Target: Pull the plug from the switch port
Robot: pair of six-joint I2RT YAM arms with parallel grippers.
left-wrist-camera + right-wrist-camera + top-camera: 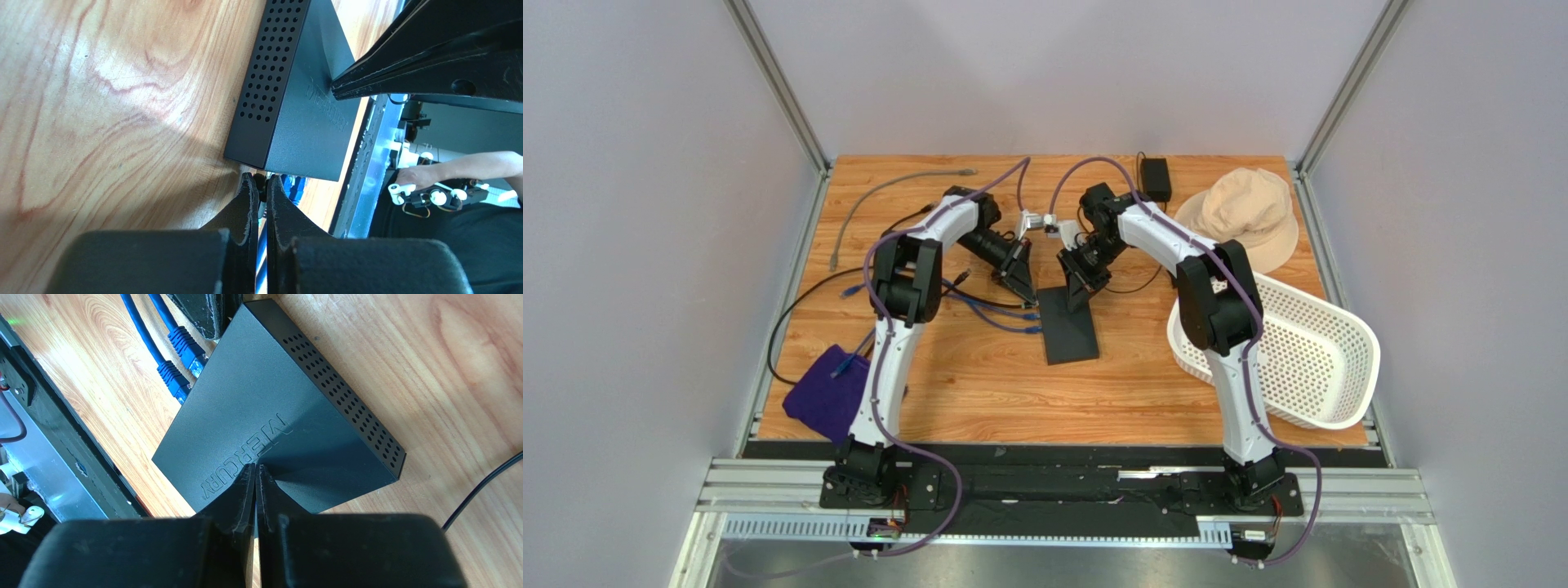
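Left claw closed at switch corner, right claw atop

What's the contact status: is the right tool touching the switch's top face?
Touching. In the right wrist view the shut right tool rests its tips on the switch, meeting their reflection on its top with no gap; the left wrist view agrees.
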